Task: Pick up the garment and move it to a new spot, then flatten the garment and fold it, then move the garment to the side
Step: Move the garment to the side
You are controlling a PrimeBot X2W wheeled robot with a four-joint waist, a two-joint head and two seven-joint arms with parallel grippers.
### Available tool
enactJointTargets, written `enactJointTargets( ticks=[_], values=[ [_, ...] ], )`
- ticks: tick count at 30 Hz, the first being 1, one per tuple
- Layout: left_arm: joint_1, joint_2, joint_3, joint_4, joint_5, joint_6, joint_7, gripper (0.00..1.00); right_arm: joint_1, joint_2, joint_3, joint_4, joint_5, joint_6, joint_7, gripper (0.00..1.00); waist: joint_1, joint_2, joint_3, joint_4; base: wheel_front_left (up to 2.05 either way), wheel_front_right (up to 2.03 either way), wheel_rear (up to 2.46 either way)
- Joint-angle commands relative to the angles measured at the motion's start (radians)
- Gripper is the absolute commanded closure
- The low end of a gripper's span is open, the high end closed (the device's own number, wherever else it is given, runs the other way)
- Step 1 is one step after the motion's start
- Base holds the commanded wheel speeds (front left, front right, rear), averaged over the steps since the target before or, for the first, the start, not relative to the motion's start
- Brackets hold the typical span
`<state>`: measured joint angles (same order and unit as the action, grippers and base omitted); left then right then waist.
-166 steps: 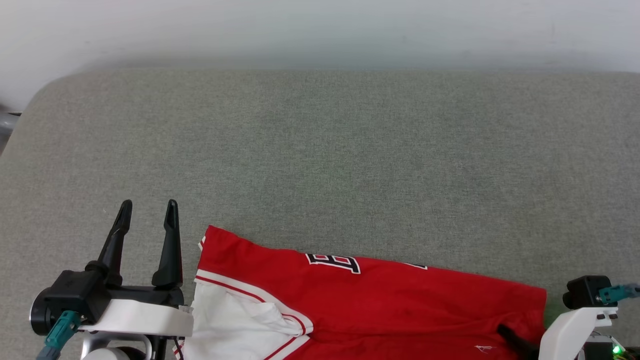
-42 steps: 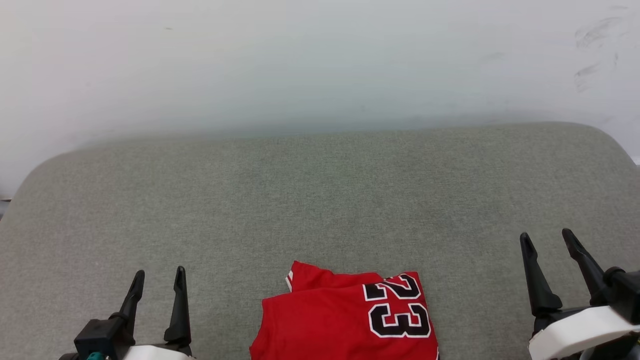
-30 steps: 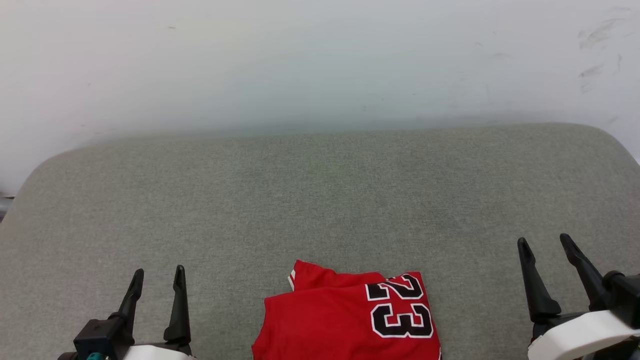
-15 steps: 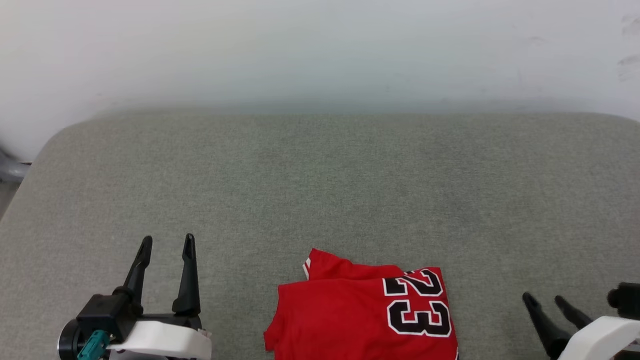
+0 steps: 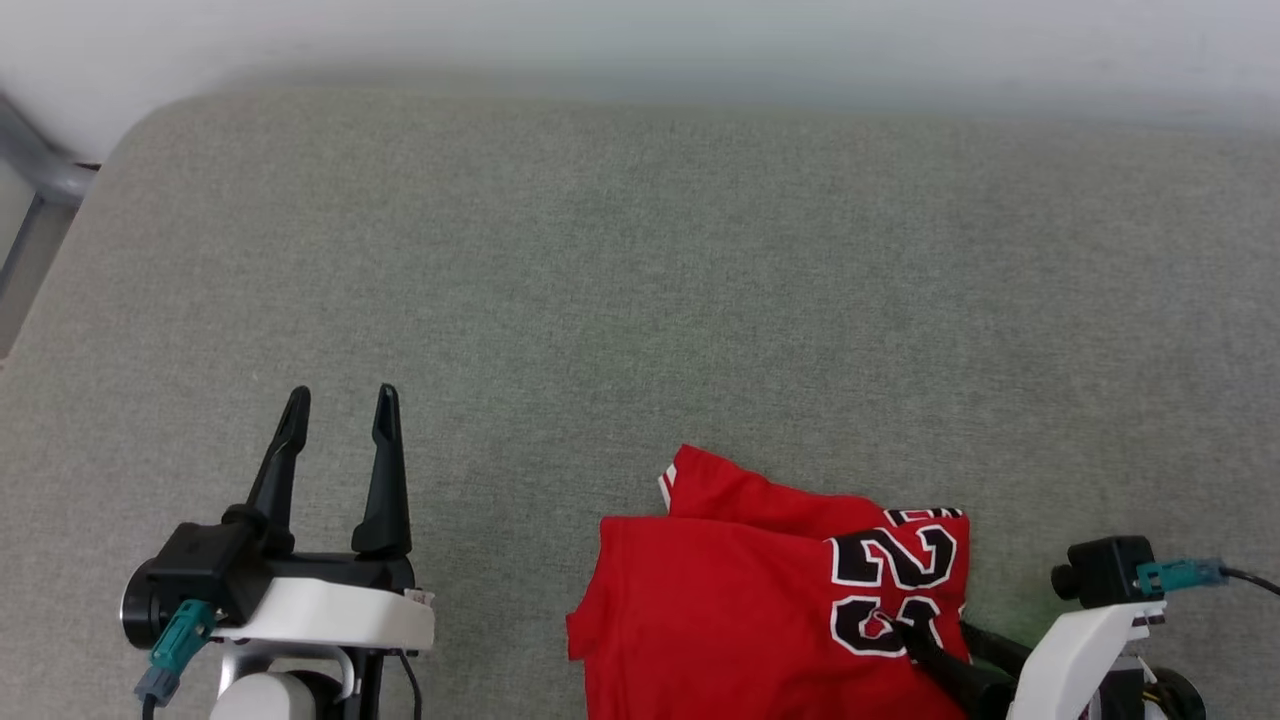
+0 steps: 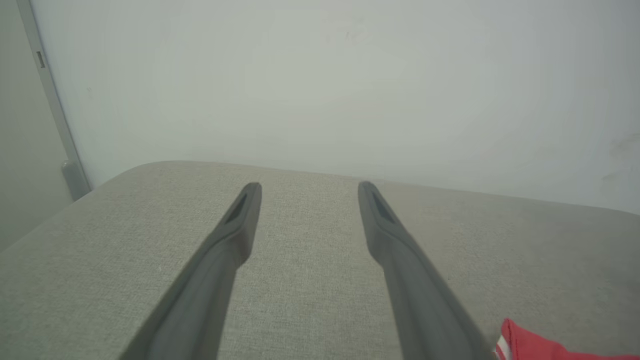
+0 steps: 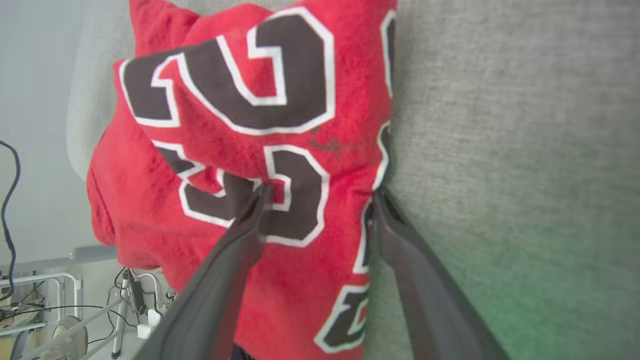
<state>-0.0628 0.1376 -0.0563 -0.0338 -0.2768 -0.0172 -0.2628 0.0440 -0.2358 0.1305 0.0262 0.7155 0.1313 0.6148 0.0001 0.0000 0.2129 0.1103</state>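
Grey fabric worktop (image 5: pixel 640 250) lies under both claws. Garment (image 5: pixel 730 600) is folded on it, red side up, right at the right claw (image 7: pixel 319 195) and well off to the right of the left claw (image 5: pixel 341 393). Right claw: jaws wide, straddling the garment's edge. One finger (image 7: pixel 225 280) lies on top of the black-and-white number print (image 7: pixel 250 85), the other sits where cloth meets worktop. Not pinching the cloth. Left claw: wide, nothing between the fingers, over bare worktop.

On the grey fabric-covered surface (image 5: pixel 640 250) lies the folded red garment (image 5: pixel 720 600).
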Motion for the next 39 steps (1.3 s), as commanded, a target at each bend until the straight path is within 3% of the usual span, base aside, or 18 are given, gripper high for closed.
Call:
enactJointTargets(
  ticks=[1,6,7,8,9,13,20,28,39],
  values=[
    [-0.017,-0.007,0.002,0.001,0.006,-0.004,-0.002,0.00,-0.008,-0.002,0.010,0.020,0.007,-0.001,-0.001,0.00,-0.0001,0.0000,0.025,0.019,0.00,0.00,0.00],
    [-0.032,-0.025,0.020,0.015,0.020,-0.025,-0.002,0.00,-0.036,-0.008,0.057,0.100,0.036,-0.002,0.001,0.00,-0.0001,0.0000,0.045,0.029,0.00,0.00,0.00],
    [-0.034,-0.028,0.024,0.018,0.021,-0.027,-0.002,0.00,-0.040,-0.010,0.063,0.114,0.039,-0.003,0.001,0.57,-0.0001,0.0000,0.046,0.029,0.00,0.00,0.00],
    [-0.035,-0.032,0.027,0.020,0.024,-0.031,-0.002,0.00,-0.044,-0.012,0.069,0.121,0.045,-0.003,-0.003,0.85,-0.0001,0.0000,0.046,0.028,0.00,0.00,0.00],
    [-0.035,-0.034,0.031,0.022,0.028,-0.034,-0.002,0.00,-0.046,-0.012,0.074,0.128,0.053,-0.003,-0.003,1.00,-0.0001,0.0000,0.044,0.027,0.00,0.00,0.00],
    [-0.026,-0.041,0.045,0.032,0.036,-0.043,-0.002,0.00,-0.060,-0.029,0.086,0.125,0.055,-0.002,-0.019,1.00,-0.0001,0.0000,0.025,0.016,0.00,0.00,0.00],
    [0.008,-0.054,0.077,0.022,0.059,-0.058,-0.002,0.00,-0.100,-0.091,0.062,0.111,0.038,-0.002,-0.036,1.00,-0.0001,0.0000,-0.047,-0.086,0.00,0.00,0.00],
    [0.018,-0.058,0.073,-0.008,0.092,-0.064,-0.002,0.00,-0.152,-0.149,0.047,0.101,0.016,-0.001,-0.008,1.00,-0.0001,0.0000,-0.051,-0.267,0.00,0.00,0.00],
    [-0.025,-0.009,0.055,-0.068,0.132,-0.078,0.006,0.00,-0.328,-0.165,0.094,0.165,-0.007,-0.001,-0.055,1.00,-0.0001,0.0000,0.075,-0.532,0.00,0.00,0.00]
  ],
)
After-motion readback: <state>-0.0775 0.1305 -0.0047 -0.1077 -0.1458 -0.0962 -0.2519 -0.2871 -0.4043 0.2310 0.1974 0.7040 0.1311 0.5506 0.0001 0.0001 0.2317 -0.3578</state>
